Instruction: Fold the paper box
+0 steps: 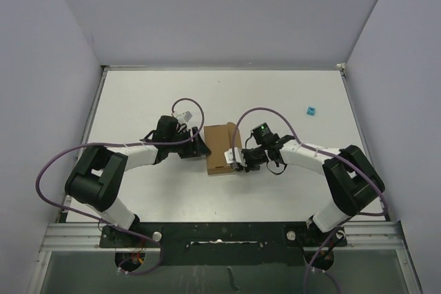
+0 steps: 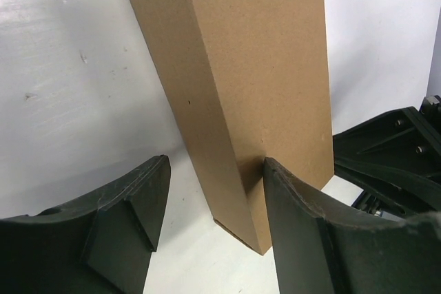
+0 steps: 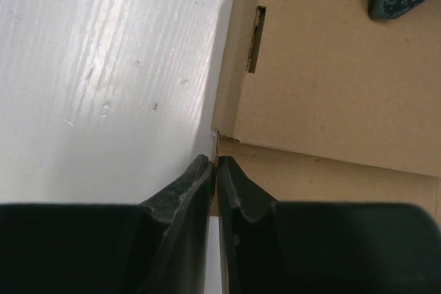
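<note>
- Paper box (image 1: 220,146): plain brown cardboard, partly formed into a shallow carton. It lies near the middle of the white table (image 1: 151,101), between the two arms.
- Left gripper (image 2: 215,170): stationed at the box's 9 o'clock side in the top view.
  - Its jaws stand partly open and straddle a long folded edge of the carton.
  - One finger (image 2: 303,218) touches the broad cardboard face. The other finger (image 2: 131,211) stands apart from the narrow face.
  - It has hold of nothing. Judgement: it is placed as a brace, so the carton cannot slide or twist while the other arm works.
- Right gripper (image 3: 215,164): at the box's 5 o'clock corner in the top view.
  - Its jaws are drawn almost together, with only a sliver between them.
  - The tips sit at the corner where the lower flap (image 3: 331,177) meets the side wall, and a thin cardboard edge runs into the gap.
  - Judgement: it is pinched on that flap's edge, taken there so the flap can be turned about its crease. The contact itself is largely hidden by the fingers.
- Slit (image 3: 255,39): cut in the side wall, at 12 o'clock from the right fingertips, with nothing in it. Judgement: it is there to receive a tab.
- Blue cube (image 1: 311,110): at 2 o'clock from the box, well apart, playing no part.
- Stage, as judged: folding is under way and the lower flap is not yet closed.
- Risk, as judged: a pinch this near the corner may tear or buckle the edge. With the left jaws touching on one face only, the carton may pivot.
</note>
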Motion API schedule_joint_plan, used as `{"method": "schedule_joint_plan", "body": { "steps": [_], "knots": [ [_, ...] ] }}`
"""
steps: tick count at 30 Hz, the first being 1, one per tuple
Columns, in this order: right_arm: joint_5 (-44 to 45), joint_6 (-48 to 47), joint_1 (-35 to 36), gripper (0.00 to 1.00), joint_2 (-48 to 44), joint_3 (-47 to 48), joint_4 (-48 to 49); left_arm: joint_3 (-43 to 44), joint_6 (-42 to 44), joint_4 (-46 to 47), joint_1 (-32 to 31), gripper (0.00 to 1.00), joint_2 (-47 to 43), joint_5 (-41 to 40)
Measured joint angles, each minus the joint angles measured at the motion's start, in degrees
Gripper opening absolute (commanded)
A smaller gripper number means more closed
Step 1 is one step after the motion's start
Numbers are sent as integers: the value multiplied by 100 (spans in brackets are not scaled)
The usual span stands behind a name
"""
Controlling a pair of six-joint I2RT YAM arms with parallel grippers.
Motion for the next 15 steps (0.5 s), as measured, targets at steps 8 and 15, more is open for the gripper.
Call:
{"method": "schedule_joint_plan", "body": {
  "steps": [8, 15],
  "knots": [
    [33, 258, -74, 10, 212, 262, -254, 42, 87, -9, 0, 53, 9, 9],
    [15, 367, -203, 8, 212, 295, -321, 57, 103, -7, 0, 52, 26, 13]
  ]
}}
